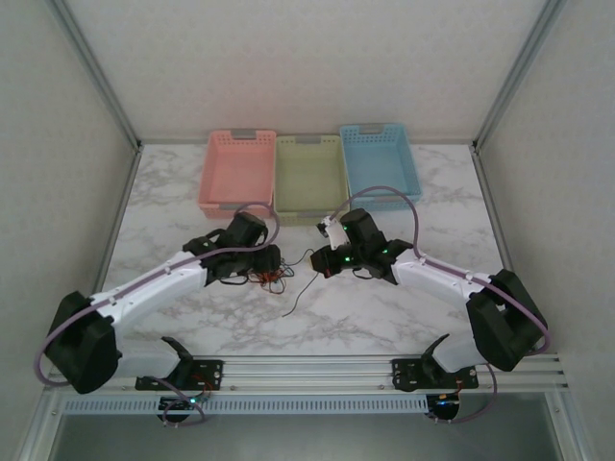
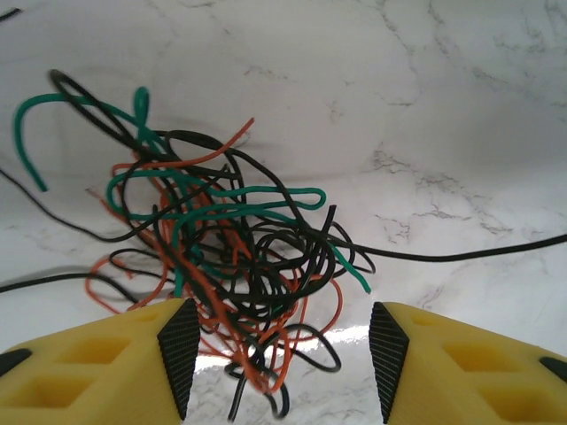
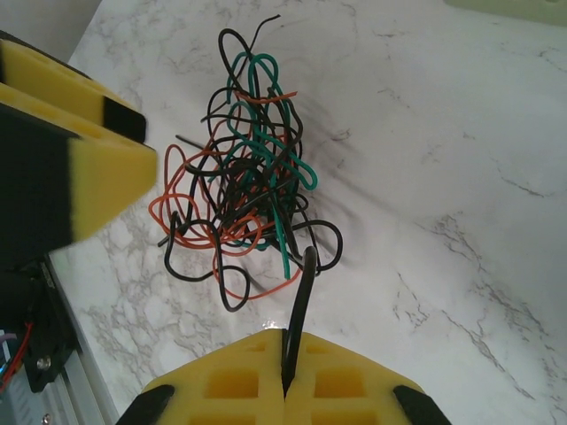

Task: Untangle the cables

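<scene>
The cables (image 2: 221, 239) lie as one tangle of thin red, green and black wires on the marble table, left of centre in the top view (image 1: 274, 279). My left gripper (image 2: 283, 354) stands open just over the tangle's near end, with loops of red and black wire between its pads. My right gripper (image 3: 285, 341) is shut on a black cable (image 3: 303, 283) that rises from the edge of the tangle (image 3: 252, 186). In the top view both grippers meet mid-table, left (image 1: 264, 264) and right (image 1: 327, 261). A loose black strand (image 1: 306, 293) trails toward the near edge.
Three baskets stand in a row at the back: pink (image 1: 240, 135), green (image 1: 307, 140) and blue (image 1: 375, 129). The left gripper's yellow finger (image 3: 97, 168) sits close beside the tangle in the right wrist view. An aluminium rail (image 1: 317, 370) runs along the near edge.
</scene>
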You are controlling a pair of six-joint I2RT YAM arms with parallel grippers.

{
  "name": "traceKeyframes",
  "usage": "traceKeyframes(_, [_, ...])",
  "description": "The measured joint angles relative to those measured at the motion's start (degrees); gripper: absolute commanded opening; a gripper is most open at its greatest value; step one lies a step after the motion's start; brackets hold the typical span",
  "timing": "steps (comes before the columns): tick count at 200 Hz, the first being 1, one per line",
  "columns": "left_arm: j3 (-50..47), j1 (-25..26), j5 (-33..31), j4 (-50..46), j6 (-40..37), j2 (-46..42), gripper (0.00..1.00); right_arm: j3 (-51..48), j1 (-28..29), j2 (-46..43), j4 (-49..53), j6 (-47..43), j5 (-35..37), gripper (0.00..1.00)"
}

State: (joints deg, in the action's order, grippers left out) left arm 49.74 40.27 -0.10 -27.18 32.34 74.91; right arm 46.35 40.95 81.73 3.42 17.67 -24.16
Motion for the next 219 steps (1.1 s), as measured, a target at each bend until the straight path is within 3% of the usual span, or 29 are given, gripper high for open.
traceKeyframes(41, [0.0, 0.6, 0.0, 0.9, -1.3, 2.8, 0.53, -0.7, -0.4, -0.7, -1.0, 0.2, -0.1, 0.0])
traceKeyframes(68, [0.0, 0.6, 0.0, 1.8, -2.1, 3.7, 0.39, -0.7, -0.4, -0.8, -1.1, 0.2, -0.1, 0.0])
traceKeyframes(117, [0.0, 0.6, 0.0, 2.3, -2.6, 6.1, 0.32, -0.7, -0.5, -0.8, -1.1, 0.2, -0.1, 0.0])
traceKeyframes(173, [0.0, 0.6, -0.2, 2.7, -3.5, 6.6, 0.0, -0.7, -0.5, -0.8, -1.1, 0.4, -0.1, 0.0])
traceKeyframes(219, [-1.0, 0.6, -3.7, -0.2, -2.7, 2.3, 0.0, -0.9, -0.8, -2.0, -1.0, 1.0, -0.1, 0.0])
